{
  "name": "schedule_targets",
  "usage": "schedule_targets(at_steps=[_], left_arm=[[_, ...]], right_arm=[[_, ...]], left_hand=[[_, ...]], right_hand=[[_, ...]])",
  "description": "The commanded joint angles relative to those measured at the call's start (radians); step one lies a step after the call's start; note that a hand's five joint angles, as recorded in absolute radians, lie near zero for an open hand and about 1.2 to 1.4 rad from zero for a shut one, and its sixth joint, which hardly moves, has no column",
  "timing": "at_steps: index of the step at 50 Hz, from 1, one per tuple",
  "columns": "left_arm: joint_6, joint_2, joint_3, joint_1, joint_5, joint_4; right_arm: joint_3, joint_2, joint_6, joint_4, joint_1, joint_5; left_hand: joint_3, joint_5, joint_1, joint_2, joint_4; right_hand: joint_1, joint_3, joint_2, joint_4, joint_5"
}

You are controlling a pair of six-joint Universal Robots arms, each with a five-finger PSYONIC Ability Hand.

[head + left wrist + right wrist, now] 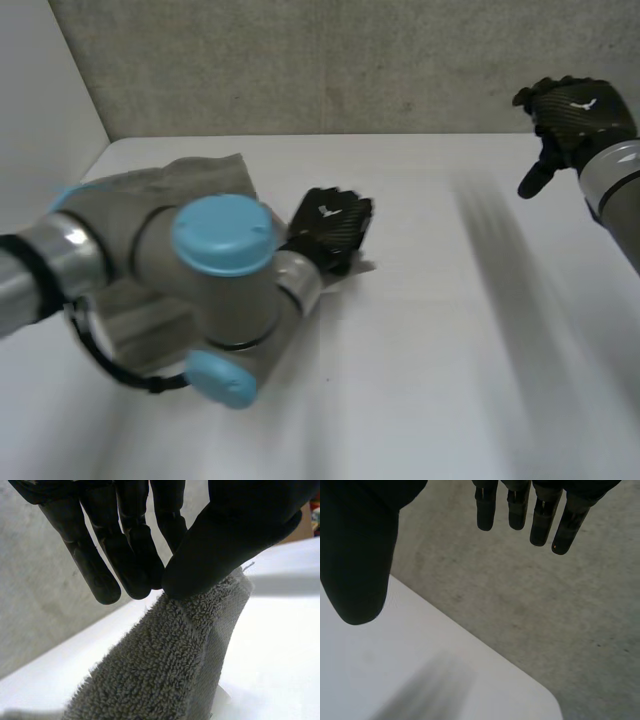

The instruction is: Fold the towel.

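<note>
Grey terry towel [205, 175] sits on the left half of the white bench [450, 330], mostly covered by the left arm [220, 240], so I can't call its outline or long axis. Left hand [330, 228] is near the bench's middle, at the towel's edge on that side. In the left wrist view, its thumb [235, 535] presses the top of a raised flap of towel against the fingers [135, 555] behind it. That's a pinch on an edge or corner, can't tell which. The flap stands clear of the bench while the rest of the cloth trails down from the pinch and away toward the bench's left side. Right hand [575, 115] is up in the air over the bench's far right corner, well apart from the towel. Its fingers [520, 505] are straight, its thumb [355, 555] is spread wide, and it's holding nothing. Key relation: the bulk of the towel lies to the bench's left of the pinching hand, so my read is that the fold means carrying that flap back over the cloth in that direction. The left hand is far nearer, and the right hand would have to cross the bench to help. Risk: a thin pinch on terry could slip mid-carry.
</note>
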Motion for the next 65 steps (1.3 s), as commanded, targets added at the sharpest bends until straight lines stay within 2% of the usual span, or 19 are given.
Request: schedule_targets(at_steps=[1, 7, 11, 12, 13, 14, 15, 17, 21, 26, 29, 32, 35, 40, 43, 45, 53, 59, 65], left_arm=[[0.005, -0.222, 0.352, -0.108, -0.028, -0.008], [0.006, -0.371, 0.520, -0.181, -0.025, -0.008], [0.005, -0.374, 0.491, -0.191, -0.024, -0.008], [0.005, -0.367, 0.463, -0.191, -0.024, -0.008], [0.005, -0.366, 0.463, -0.191, -0.024, -0.008], [0.008, -0.347, 0.431, -0.191, -0.028, -0.006], [0.008, -0.307, 0.393, -0.186, -0.031, -0.003], [0.007, -0.258, 0.353, -0.175, -0.033, -0.001], [0.008, -0.147, 0.262, -0.122, -0.032, 0.000], [0.007, 0.101, 0.060, 0.051, -0.024, 0.002], [0.005, 0.149, 0.018, 0.102, -0.022, -0.009], [0.010, 0.264, -0.121, 0.238, -0.016, -0.044], [0.013, 0.292, -0.166, 0.282, -0.005, -0.060], [0.017, 0.342, -0.310, 0.462, 0.111, -0.109], [0.019, 0.344, -0.339, 0.504, 0.154, -0.123], [0.019, 0.344, -0.380, 0.564, 0.227, -0.155], [0.062, 0.313, -0.440, 0.618, 0.278, -0.169], [0.163, 0.270, -0.476, 0.621, 0.280, -0.153], [0.180, 0.233, -0.482, 0.619, 0.284, -0.121]], right_arm=[[-0.007, -0.010, 0.001, -0.002, -0.037, 0.000], [-0.007, -0.012, 0.006, 0.000, -0.040, 0.000], [-0.006, -0.012, 0.006, 0.000, -0.038, 0.000], [-0.004, -0.012, 0.006, 0.000, -0.038, 0.000], [-0.004, -0.012, 0.006, 0.000, -0.038, 0.000], [-0.004, -0.012, 0.006, 0.000, -0.037, 0.000], [-0.004, -0.012, 0.006, 0.000, -0.037, 0.001], [-0.003, -0.012, 0.006, 0.000, -0.037, 0.001], [0.000, -0.012, 0.006, 0.001, -0.035, 0.001], [0.011, -0.012, 0.008, 0.007, -0.035, 0.006], [0.014, -0.012, 0.008, 0.009, -0.031, 0.008], [0.023, -0.012, 0.014, 0.039, -0.012, 0.008], [0.023, -0.012, 0.029, 0.060, 0.005, 0.006], [0.029, -0.007, 0.133, 0.116, 0.084, 0.001], [0.031, -0.004, 0.149, 0.121, 0.101, 0.001], [0.037, 0.011, 0.166, 0.122, 0.133, 0.000], [0.075, 0.025, 0.158, 0.121, 0.222, -0.008], [0.118, 0.068, 0.170, 0.103, 0.290, -0.005], [0.124, 0.109, 0.170, 0.090, 0.348, 0.000]], left_hand=[[0.180, 0.188, 0.213, 0.179, 0.180], [0.180, 0.188, 0.213, 0.179, 0.180], [0.120, 0.128, 0.152, 0.118, 0.119], [-0.375, -0.367, -0.343, -0.376, -0.375], [-0.380, -0.372, -0.347, -0.381, -0.380], [-0.787, -0.779, -0.754, -0.788, -0.787], [-0.913, -0.905, -0.881, -0.914, -0.913], [-0.943, -0.935, -0.911, -0.945, -0.944], [-0.961, -0.953, -0.929, -0.963, -0.962], [-0.952, -0.944, -0.920, -0.954, -0.953], [-0.949, -0.941, -0.917, -0.951, -0.950], [-0.938, -0.930, -0.905, -0.939, -0.938], [-0.935, -0.927, -0.902, -0.936, -0.935], [-0.862, -0.854, -0.829, -0.863, -0.862], [-0.850, -0.842, -0.817, -0.851, -0.850], [-0.809, -0.801, -0.776, -0.810, -0.809], [-0.767, -0.759, -0.735, -0.769, -0.768], [-0.759, -0.751, -0.726, -0.760, -0.759], [-0.709, -0.701, -0.676, -0.710, -0.709]], right_hand=[[-0.029, -0.038, -0.044, -0.057, -0.043], [-0.029, -0.038, -0.044, -0.057, -0.043], [-0.029, -0.038, -0.044, -0.057, -0.043], [-0.029, -0.038, -0.044, -0.057, -0.043], [-0.029, -0.038, -0.044, -0.057, -0.043], [-0.029, -0.038, -0.044, -0.057, -0.043], [-0.029, -0.038, -0.044, -0.057, -0.043], [-0.029, -0.038, -0.044, -0.057, -0.043], [-0.029, -0.038, -0.044, -0.057, -0.043], [-0.029, -0.038, -0.044, -0.057, -0.043], [-0.029, -0.038, -0.044, -0.057, -0.043], [-0.029, -0.038, -0.044, -0.057, -0.043], [-0.029, -0.038, -0.044, -0.057, -0.043], [-0.029, -0.038, -0.044, -0.057, -0.043], [-0.029, -0.038, -0.044, -0.057, -0.043], [-0.029, -0.038, -0.044, -0.057, -0.043], [-0.029, -0.038, -0.044, -0.057, -0.043], [-0.029, -0.038, -0.044, -0.057, -0.043], [-0.029, -0.038, -0.044, -0.057, -0.043]])
